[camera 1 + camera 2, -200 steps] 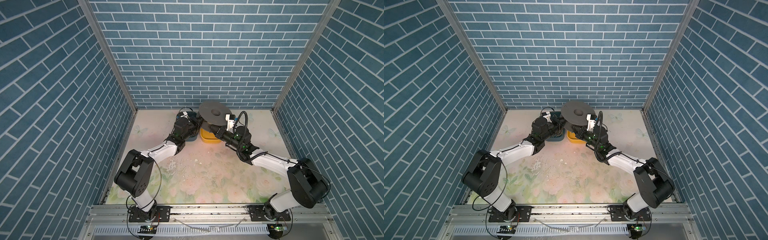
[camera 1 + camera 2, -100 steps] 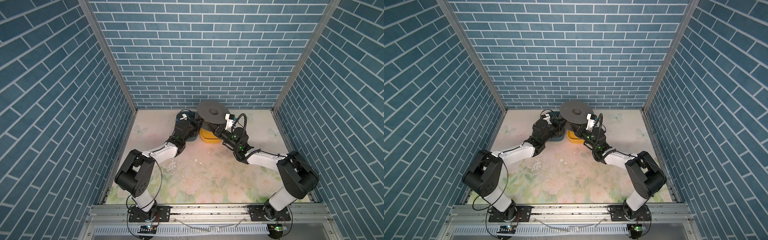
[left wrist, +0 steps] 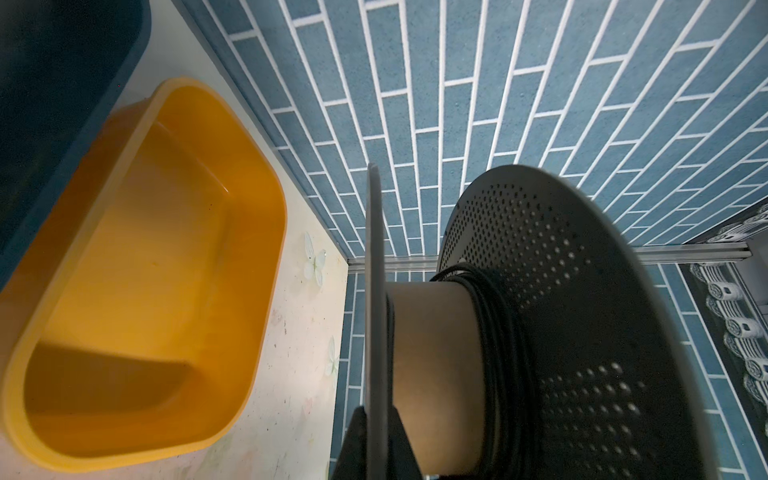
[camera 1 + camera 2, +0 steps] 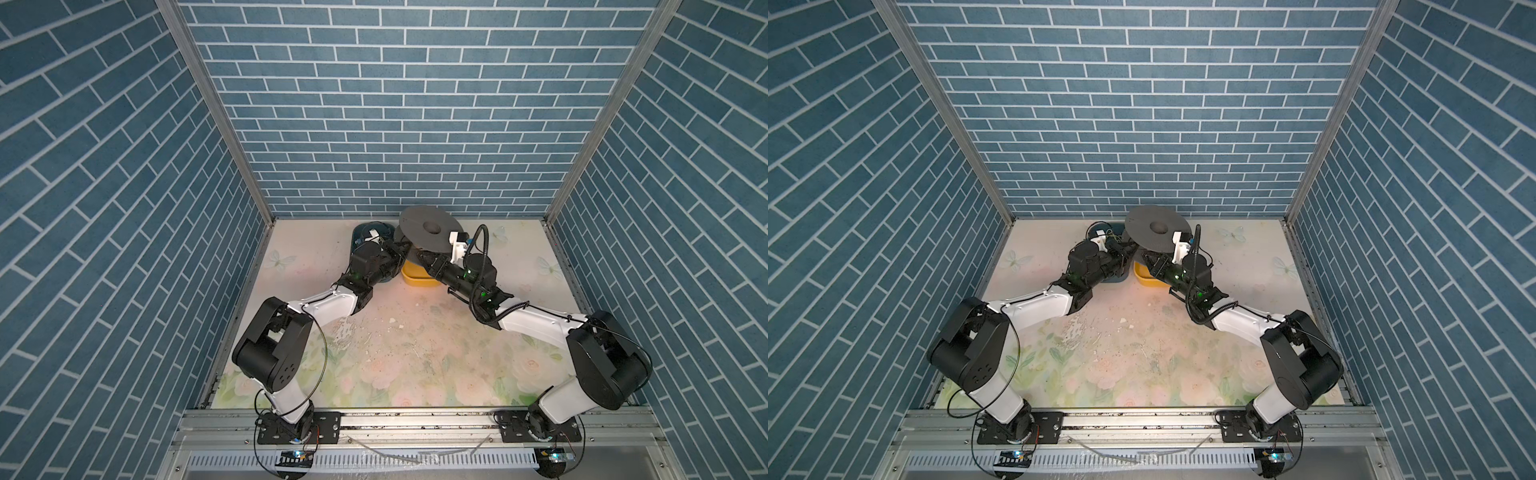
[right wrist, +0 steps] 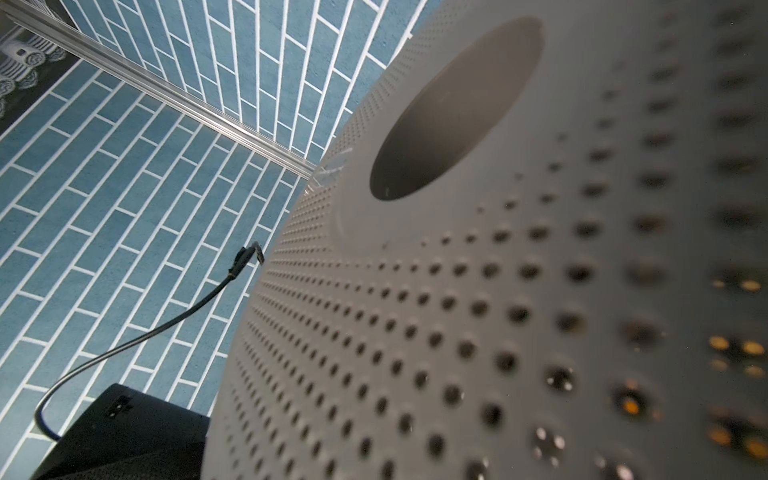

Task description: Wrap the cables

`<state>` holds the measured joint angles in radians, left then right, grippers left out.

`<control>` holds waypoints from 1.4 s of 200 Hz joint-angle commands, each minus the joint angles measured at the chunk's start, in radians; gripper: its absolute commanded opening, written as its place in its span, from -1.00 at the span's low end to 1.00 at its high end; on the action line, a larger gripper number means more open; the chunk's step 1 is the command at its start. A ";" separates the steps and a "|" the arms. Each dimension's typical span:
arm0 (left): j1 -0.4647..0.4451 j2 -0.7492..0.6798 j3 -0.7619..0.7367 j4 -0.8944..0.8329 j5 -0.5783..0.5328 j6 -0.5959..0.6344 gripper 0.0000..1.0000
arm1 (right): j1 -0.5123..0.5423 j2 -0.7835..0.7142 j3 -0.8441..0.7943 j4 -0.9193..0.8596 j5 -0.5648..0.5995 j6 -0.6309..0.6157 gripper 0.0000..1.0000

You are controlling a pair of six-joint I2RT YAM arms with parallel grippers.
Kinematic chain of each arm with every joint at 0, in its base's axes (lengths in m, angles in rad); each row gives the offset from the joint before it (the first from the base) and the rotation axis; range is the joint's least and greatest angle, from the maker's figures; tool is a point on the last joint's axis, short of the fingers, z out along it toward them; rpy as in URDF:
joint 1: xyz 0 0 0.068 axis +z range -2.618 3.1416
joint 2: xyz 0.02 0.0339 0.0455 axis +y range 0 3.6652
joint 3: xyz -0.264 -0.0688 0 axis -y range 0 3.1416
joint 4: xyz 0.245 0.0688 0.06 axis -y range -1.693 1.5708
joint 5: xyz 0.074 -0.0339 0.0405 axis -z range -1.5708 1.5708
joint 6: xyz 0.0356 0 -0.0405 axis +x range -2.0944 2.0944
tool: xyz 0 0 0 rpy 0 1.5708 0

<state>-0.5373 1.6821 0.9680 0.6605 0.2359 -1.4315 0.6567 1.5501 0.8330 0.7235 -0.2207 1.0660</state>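
Observation:
A grey spool (image 4: 430,230) (image 4: 1156,230) with two flanges hangs tilted over the yellow tub in both top views. In the left wrist view the cables (image 3: 494,332) are several black turns on the spool's pale hub, against the perforated flange (image 3: 582,311). My left gripper (image 3: 376,415) (image 4: 405,249) is shut on the thin rim of the plain flange. My right gripper (image 4: 417,254) reaches under the perforated flange (image 5: 457,311), which fills the right wrist view and hides the jaws. A thin dark cord with a plug (image 5: 249,257) rises beside that flange's rim.
An empty yellow tub (image 3: 145,249) (image 4: 417,278) stands on the floral mat at the back, with a dark blue tub (image 3: 62,83) (image 4: 365,232) next to it. The blue brick back wall is close behind the spool. Crumbs lie mid-mat (image 4: 390,332).
The right arm's elbow swung inward and back out. The spool has shifted only slightly between the two grippers. The left arm has barely moved.

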 commanded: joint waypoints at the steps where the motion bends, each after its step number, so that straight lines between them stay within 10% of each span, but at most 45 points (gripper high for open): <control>1: -0.030 -0.015 0.013 0.117 0.100 0.041 -1.00 | -0.012 -0.007 -0.014 -0.040 0.064 -0.011 -0.63; 280: 0.081 -0.040 -0.005 0.204 0.174 -0.051 -1.00 | -0.040 -0.277 -0.139 -0.313 -0.154 -0.330 0.08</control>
<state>-0.4637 1.6821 0.9527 0.7136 0.3710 -1.4605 0.6323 1.3334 0.7177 0.5377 -0.3557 0.8295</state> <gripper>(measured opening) 0.088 0.524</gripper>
